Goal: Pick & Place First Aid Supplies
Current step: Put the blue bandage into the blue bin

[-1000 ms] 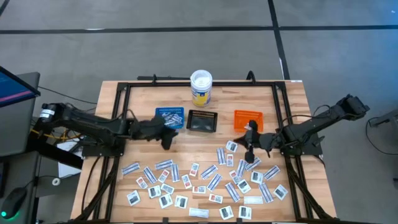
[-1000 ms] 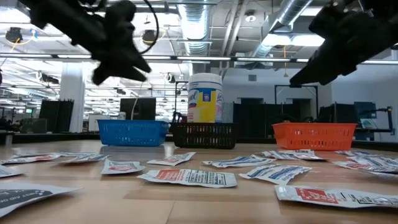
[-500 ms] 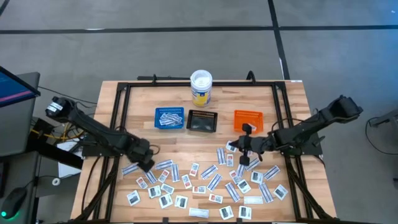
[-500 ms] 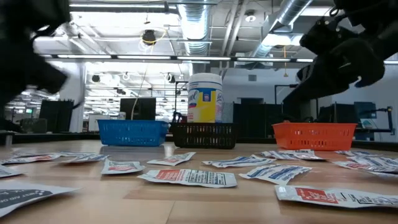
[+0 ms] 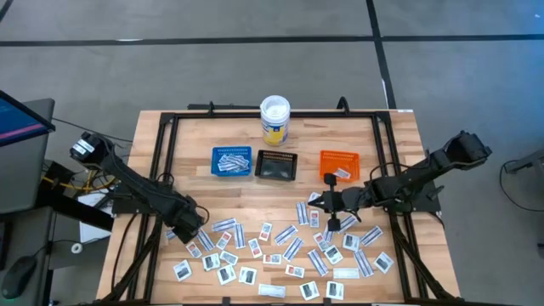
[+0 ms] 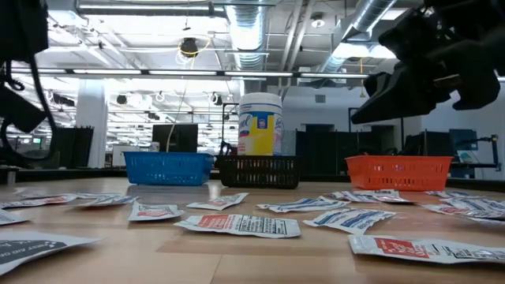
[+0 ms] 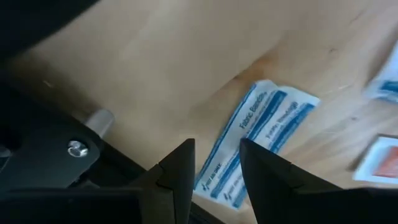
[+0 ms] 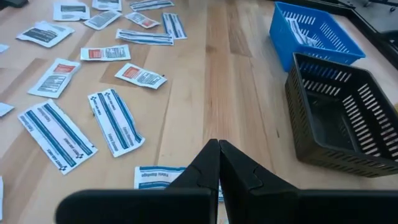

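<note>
We are reaching our left arm in from the left edge and across the near left part of the table, holding the left gripper point(image 5: 189, 228) low with its two fingers point(image 7: 179, 176) standing parted, a clear gap showing between them. We are stretching our right arm in from the right edge toward the middle of the table, carrying the right gripper point(image 5: 321, 201) above the surface with its fingers point(image 8: 205, 163) pressed together, gripping nothing. Both wrists are angling downward, and the two grippers are staying well apart.
</note>
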You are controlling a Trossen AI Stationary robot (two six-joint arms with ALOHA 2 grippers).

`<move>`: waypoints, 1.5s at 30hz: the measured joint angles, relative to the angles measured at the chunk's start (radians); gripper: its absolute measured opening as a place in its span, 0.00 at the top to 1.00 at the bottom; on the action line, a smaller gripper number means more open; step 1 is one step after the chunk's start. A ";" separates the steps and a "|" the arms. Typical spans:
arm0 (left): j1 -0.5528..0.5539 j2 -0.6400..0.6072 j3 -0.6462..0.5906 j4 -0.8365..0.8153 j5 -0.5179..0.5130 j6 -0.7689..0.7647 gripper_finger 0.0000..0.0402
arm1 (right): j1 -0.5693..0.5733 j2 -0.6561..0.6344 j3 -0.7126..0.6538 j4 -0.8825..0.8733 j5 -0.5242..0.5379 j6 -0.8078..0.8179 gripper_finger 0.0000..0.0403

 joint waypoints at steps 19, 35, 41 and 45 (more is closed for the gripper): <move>0.140 0.082 0.008 0.194 -0.066 -0.012 0.97 | 0.000 0.000 0.000 0.008 0.001 0.006 1.00; 0.232 -0.016 0.250 0.249 -0.970 0.352 0.99 | -0.055 0.000 0.000 0.017 0.003 -0.002 1.00; 0.386 -0.003 0.255 0.305 -1.043 0.708 0.97 | -0.067 0.000 0.000 0.018 0.003 0.008 1.00; 0.522 0.046 0.255 0.355 -0.948 0.847 0.95 | -0.067 0.000 0.000 0.023 0.003 0.008 1.00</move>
